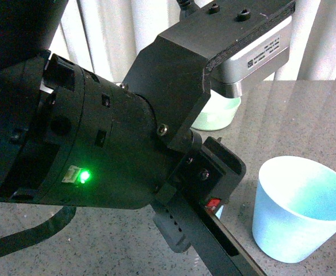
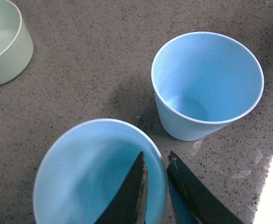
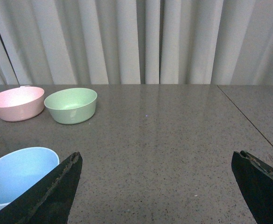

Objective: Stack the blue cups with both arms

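In the left wrist view, my left gripper [image 2: 156, 157] is shut on the rim of one blue cup [image 2: 89, 179], one finger inside the cup and one outside. The other blue cup [image 2: 206, 84] stands upright and empty on the table just beyond it, a small gap apart. The front view shows this standing blue cup [image 1: 300, 207] at the right, beside my black left arm [image 1: 99, 144] with its green light. My right gripper [image 3: 157, 158] is open above bare table, and a blue cup [image 3: 15, 172] sits just outside one of its fingers [image 3: 57, 191].
A green bowl [image 3: 71, 105] and a pink bowl [image 3: 16, 103] stand side by side near the white curtain at the table's far edge. The green bowl [image 2: 3, 42] also shows in the left wrist view. The grey speckled table [image 3: 174, 130] has a seam [image 3: 248, 121].
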{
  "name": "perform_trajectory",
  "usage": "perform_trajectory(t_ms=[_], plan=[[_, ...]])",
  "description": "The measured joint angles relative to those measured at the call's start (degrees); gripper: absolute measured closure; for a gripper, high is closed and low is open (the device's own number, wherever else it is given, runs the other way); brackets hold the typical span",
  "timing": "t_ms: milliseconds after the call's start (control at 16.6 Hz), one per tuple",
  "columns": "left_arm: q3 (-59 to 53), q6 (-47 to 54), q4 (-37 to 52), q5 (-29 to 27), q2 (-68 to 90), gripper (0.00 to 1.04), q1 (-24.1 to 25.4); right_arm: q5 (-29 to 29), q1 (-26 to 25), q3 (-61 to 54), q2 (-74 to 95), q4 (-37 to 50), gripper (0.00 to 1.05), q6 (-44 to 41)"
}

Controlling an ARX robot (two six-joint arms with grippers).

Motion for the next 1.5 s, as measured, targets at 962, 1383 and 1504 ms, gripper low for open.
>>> perform_trajectory(t_ms=[962,1383,1504], plan=[[4.92,-6.80,3.63,3.72,-5.20,0.07,9.18,0.00,0.00,0.00,0.00,0.00,0.07,0.00],[-27.41,-18.49,21.94,-16.41,-44.28,0.49,38.07,0.04,0.00,0.00,0.00,-0.02,0.07,0.00],[-34.56,-18.53,23.26,-16.02,-48.76,0.81,37.48,0.07,0.00,0.00,0.00,-0.02,0.07,0.00]])
